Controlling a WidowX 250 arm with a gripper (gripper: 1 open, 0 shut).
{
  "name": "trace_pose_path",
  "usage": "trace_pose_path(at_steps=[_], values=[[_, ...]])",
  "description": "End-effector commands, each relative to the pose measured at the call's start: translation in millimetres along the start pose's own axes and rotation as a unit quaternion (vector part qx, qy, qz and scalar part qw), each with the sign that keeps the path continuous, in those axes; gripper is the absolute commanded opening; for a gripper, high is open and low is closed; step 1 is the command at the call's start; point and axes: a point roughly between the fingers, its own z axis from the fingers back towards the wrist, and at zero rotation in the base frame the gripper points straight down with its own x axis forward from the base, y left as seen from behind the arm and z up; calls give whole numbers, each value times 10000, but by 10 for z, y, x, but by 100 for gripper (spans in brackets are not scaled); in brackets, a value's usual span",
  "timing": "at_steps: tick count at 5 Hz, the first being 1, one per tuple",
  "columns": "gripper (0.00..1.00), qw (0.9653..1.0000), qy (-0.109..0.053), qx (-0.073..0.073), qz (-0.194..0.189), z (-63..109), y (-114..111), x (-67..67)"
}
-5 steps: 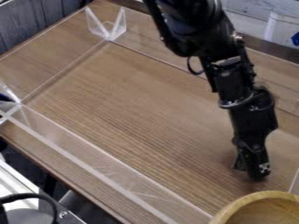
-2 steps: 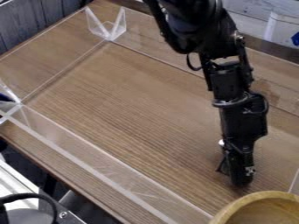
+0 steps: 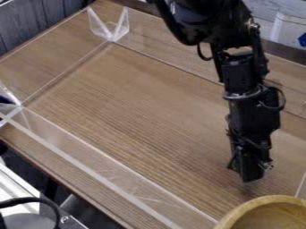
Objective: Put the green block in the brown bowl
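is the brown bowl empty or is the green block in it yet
Cannot tell: only part of the brown bowl shows at the bottom edge. No green block is visible in that part.

One raised camera looks down obliquely at close range across the wood-grain table (image 3: 120, 107), its near corner closest.

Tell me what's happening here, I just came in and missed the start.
A single black robot arm reaches down over a wooden table with clear low walls. Its gripper is shut, tip just above the tabletop; no green block is visible, so I can't tell whether it holds one. The brown bowl sits at the bottom right corner, nearer the camera than the gripper.
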Motion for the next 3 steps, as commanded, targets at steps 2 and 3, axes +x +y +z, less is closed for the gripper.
trace_pose_path(at_steps=[2, 3], values=[[0, 9935, -652, 927, -83, 403, -238, 238], [0, 9907, -888, 1029, -109, 314, -226, 221]])
